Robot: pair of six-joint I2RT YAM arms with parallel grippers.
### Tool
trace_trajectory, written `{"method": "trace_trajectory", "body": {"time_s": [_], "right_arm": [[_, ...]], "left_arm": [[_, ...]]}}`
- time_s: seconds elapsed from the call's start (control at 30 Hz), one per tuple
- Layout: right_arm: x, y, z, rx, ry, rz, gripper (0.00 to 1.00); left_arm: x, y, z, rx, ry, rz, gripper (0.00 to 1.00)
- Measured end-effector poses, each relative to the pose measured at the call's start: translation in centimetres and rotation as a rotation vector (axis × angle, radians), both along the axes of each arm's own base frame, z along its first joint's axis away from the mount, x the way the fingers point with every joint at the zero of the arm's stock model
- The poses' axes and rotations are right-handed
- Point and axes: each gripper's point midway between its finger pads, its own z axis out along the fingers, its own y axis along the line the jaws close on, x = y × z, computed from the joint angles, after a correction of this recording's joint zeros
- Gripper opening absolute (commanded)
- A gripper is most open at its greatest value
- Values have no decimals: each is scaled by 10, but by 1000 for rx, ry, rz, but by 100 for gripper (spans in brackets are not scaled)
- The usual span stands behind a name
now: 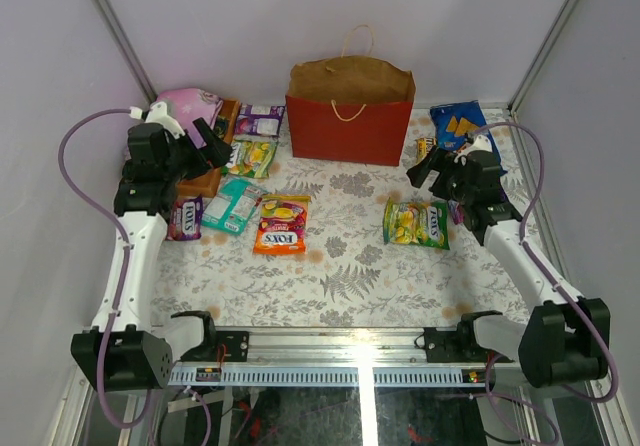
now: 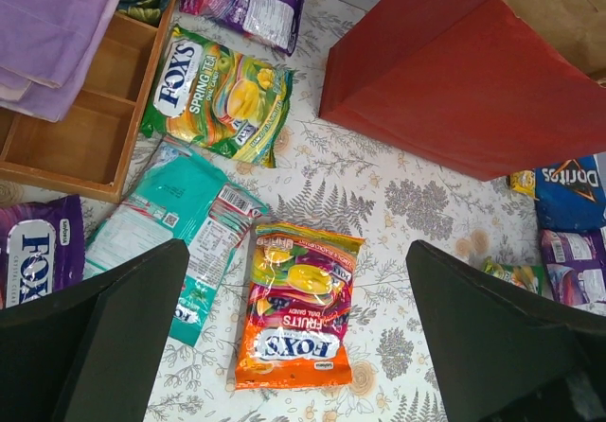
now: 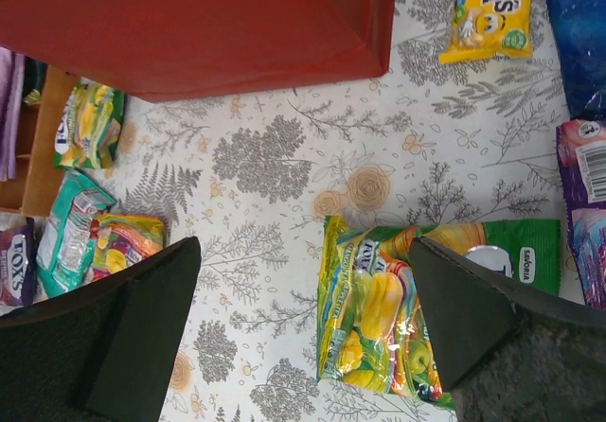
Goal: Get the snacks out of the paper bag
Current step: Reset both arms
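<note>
The red paper bag point(image 1: 350, 111) stands upright at the back centre, mouth open, kraft inside showing; it also shows in the left wrist view point(image 2: 445, 81) and the right wrist view point(image 3: 189, 25). Snacks lie around it on the table: an orange Fox's bag point(image 1: 281, 225) point(image 2: 295, 304), a teal pouch point(image 1: 230, 206) point(image 2: 175, 219), a green Fox's bag point(image 1: 251, 156) point(image 2: 216, 96), purple packs point(image 1: 260, 119), a green bag at right point(image 1: 416, 223) point(image 3: 398, 313), a blue Doritos bag point(image 1: 460, 126), yellow M&M's point(image 3: 488, 10). My left gripper point(image 1: 212, 138) point(image 2: 294, 346) is open and empty above the left snacks. My right gripper point(image 1: 428, 166) point(image 3: 303, 332) is open and empty.
A wooden tray point(image 2: 85, 110) sits at the far left with a pink-purple folded cloth point(image 1: 188, 104) on it. White walls enclose the floral-patterned table point(image 1: 340, 266). A metal rail point(image 1: 330, 351) runs along the near edge.
</note>
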Motion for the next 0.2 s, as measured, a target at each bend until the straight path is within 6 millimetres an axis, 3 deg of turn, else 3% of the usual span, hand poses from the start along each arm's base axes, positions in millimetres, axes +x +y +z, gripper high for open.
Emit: {"method": "trace_trajectory", "body": {"time_s": [0.2], "right_arm": [[-2, 0, 11, 5, -33, 1, 99]], "left_arm": [[-2, -2, 2, 3, -8, -12, 100]]}}
